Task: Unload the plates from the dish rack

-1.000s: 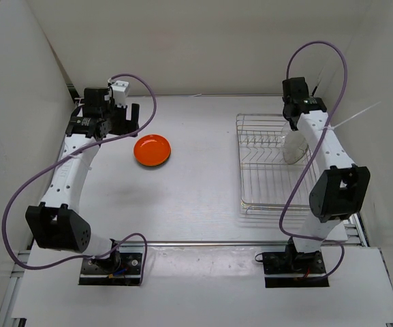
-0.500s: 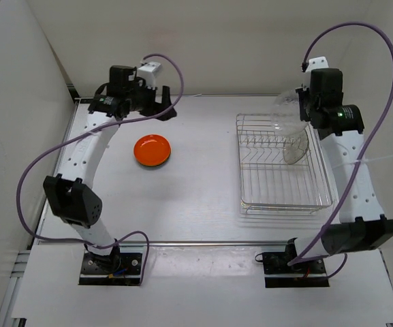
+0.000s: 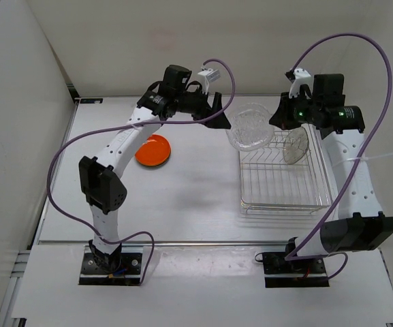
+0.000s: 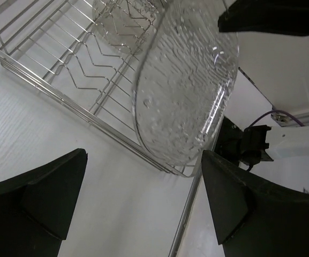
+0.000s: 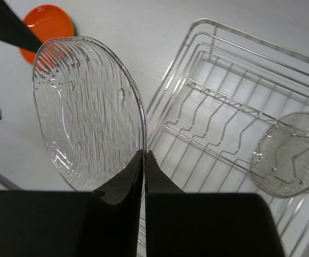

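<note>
I find an orange plate [image 3: 152,150] lying flat, well left of the dish rack [image 3: 286,203]. One clear plate [image 5: 291,155] stands on edge in the rack's far right part. Above the rack's far left corner, my right gripper [image 5: 144,155] pinches a second clear plate [image 5: 87,112] by its rim. My left gripper [image 4: 143,209] faces it just left of the rack, jaws wide.

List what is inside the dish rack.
One clear plate stands among the wires at the rack's far right. The other clear plate, pinched by the right gripper, is held over its left rim, not inside. The right arm covers part of the rack's right side.
</note>
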